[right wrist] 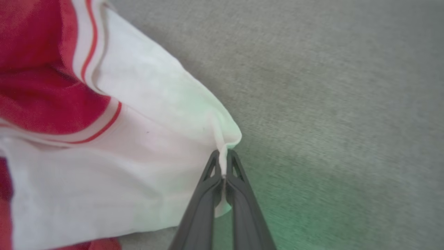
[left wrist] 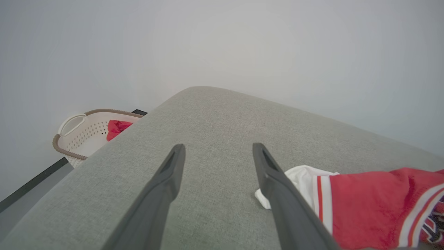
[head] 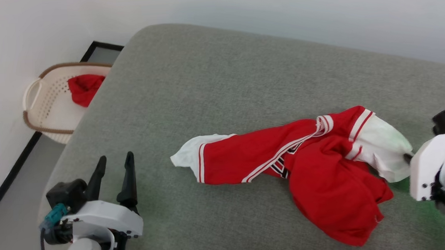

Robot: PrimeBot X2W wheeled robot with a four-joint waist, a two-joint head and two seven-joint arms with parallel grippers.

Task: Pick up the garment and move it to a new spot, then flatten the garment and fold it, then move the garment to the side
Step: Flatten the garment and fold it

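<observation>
Pinching white sleeve (right wrist: 156, 139) tip, right jaws hold garment (head: 326, 172) crumpled on grey cushion (head: 204, 83); long axis runs leftward toward left jaws, spread wide, empty, near opposite sleeve (head: 185, 156).

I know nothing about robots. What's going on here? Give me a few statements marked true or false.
1. The right jaws are shut on a white sleeve of the garment. True.
2. The left jaws grip the other sleeve. False: they stand open, apart from the garment, holding nothing.
3. The garment lies neatly folded. False: it lies crumpled on the grey cushion.
4. A red cloth lies in the basket beside the cushion. True.
</observation>
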